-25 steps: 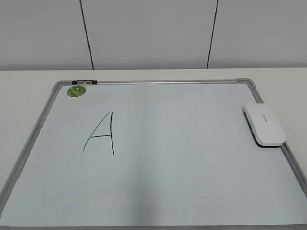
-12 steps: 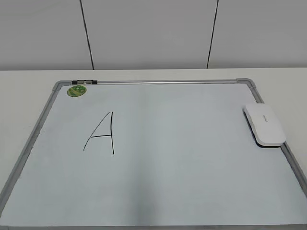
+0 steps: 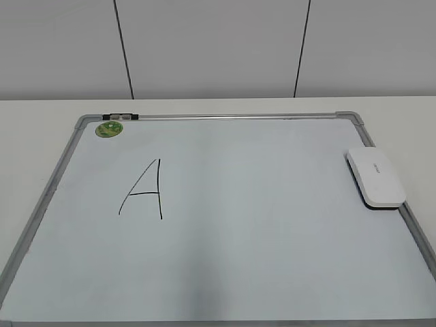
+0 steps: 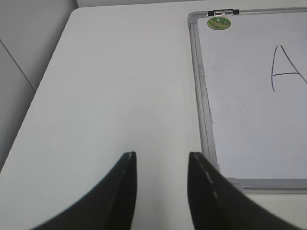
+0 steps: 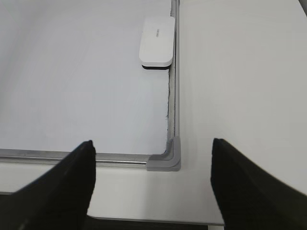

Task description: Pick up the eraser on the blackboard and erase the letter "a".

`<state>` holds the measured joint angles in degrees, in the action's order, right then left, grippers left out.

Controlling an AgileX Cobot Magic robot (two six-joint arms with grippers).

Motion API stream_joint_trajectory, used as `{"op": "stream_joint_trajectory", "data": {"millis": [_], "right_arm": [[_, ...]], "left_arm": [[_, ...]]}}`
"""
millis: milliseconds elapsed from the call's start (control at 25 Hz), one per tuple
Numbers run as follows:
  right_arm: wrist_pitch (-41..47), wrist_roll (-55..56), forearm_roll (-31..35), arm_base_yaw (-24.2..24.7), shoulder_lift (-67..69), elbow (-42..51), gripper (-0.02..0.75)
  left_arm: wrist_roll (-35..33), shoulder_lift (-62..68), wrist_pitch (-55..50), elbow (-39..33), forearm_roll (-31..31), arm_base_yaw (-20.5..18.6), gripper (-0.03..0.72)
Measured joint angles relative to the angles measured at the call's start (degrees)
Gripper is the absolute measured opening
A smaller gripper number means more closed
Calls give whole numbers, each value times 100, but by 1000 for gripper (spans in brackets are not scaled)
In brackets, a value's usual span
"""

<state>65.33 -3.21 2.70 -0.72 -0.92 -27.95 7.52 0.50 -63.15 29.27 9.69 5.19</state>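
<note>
The white eraser [image 3: 375,178] lies flat on the right edge of the whiteboard [image 3: 272,231], partly over the frame. It also shows in the right wrist view [image 5: 157,42], far ahead of my right gripper [image 5: 152,143], which is wide open and empty above the board's near right corner [image 5: 165,160]. My left gripper [image 4: 160,155] is open and empty over the table, just left of the board's frame [image 4: 204,96]. No small lowercase "a" shows. Only a large capital "A" [image 3: 144,191] is drawn on the board's left half, partly visible in the left wrist view [image 4: 285,67]. Neither gripper shows in the exterior view.
A round green magnet [image 3: 108,129] sits at the board's far left corner, also in the left wrist view [image 4: 218,23]. A small black and silver clip [image 3: 120,117] is on the top frame. The white table [image 4: 105,96] surrounds the board.
</note>
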Motion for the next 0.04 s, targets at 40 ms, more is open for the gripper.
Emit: {"op": "stream_joint_trajectory", "data": {"millis": [40], "right_arm": [[0, 0, 0, 0, 0, 0, 555]], "left_arm": [[0, 0, 0, 0, 0, 0, 261]]}}
